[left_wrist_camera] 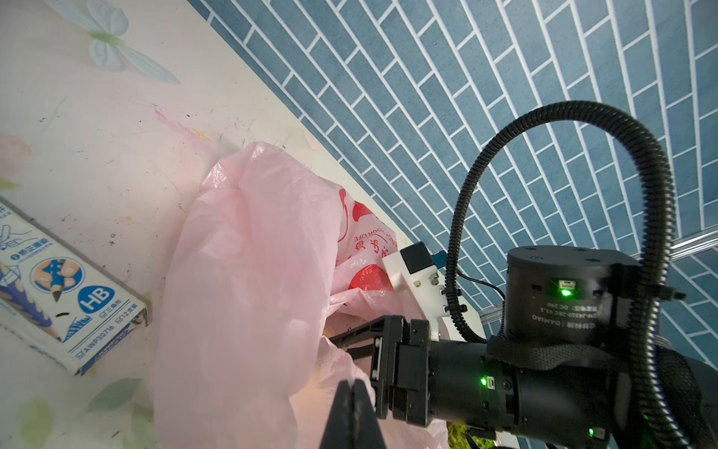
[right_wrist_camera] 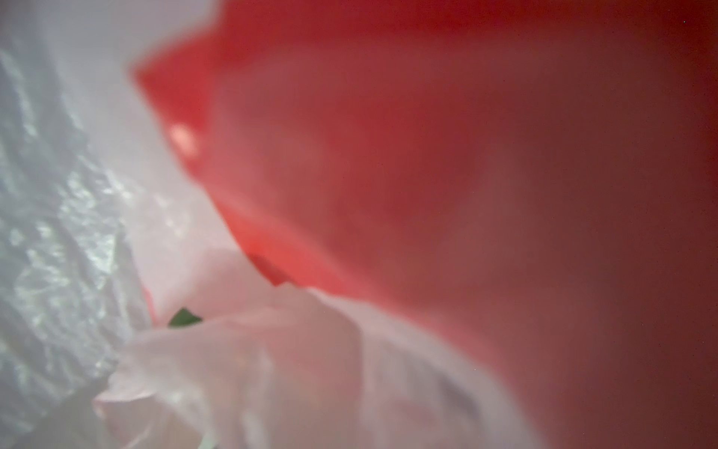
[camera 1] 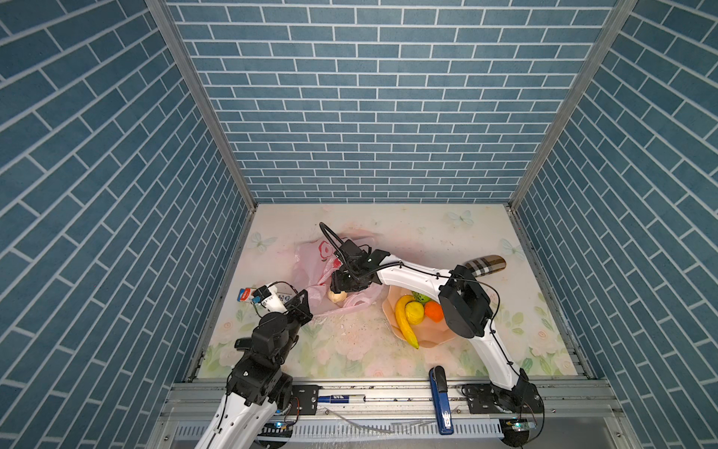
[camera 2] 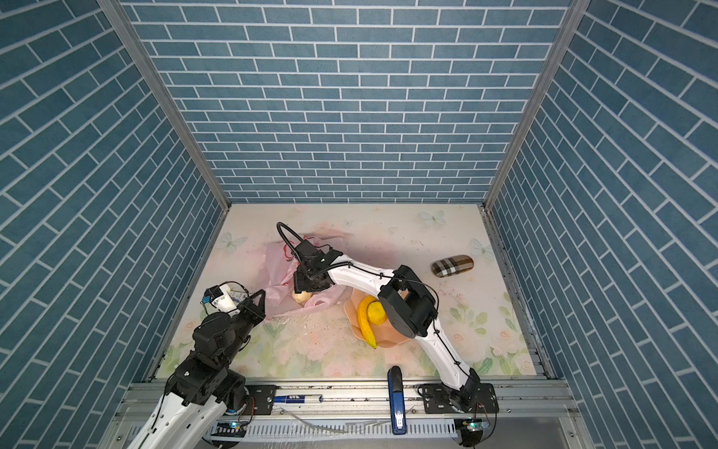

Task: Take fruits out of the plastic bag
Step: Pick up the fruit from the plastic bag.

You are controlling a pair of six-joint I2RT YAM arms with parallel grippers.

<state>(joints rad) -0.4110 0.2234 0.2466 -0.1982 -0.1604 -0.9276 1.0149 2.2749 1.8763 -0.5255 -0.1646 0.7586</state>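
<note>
**Asker:** Where is the bag?

**Me:** Taking the far wall as twelve o'clock, the plastic bag [camera 1: 311, 268] lies crumpled on the flowered table [camera 1: 349, 342], toward ten o'clock from the table's middle. It is pale pink with red printing and shows in both top views.

**Asker:** What are your fingers doing?

**Me:** My left gripper [camera 1: 304, 299] sits at the bag's seven o'clock edge. Its fingers are pressed flat together, pinching the thin plastic there. My right gripper [camera 1: 336, 287] reaches into the bag's mouth from four o'clock. In the left wrist view its two black fingers [left_wrist_camera: 365, 328] stand apart, with the tips hidden by plastic and nothing seen between them.

**Asker:** And the fruits?

**Me:** One cream-white lumpy fruit [camera 1: 337, 296] sits among the folds at the bag's five o'clock edge, right under my right gripper. Whether they touch, I cannot tell. The banana [camera 1: 404, 318], lemon [camera 1: 414, 312], orange [camera 1: 433, 311] and green bumpy fruit [camera 1: 421, 298] lie together in the peach bowl [camera 1: 431, 338], toward four o'clock from the table's middle.

**Asker:** What does your right wrist camera show?

**Me:** Only blurred pink plastic pressed close and a large red shape — print or fruit, I cannot tell.
</note>
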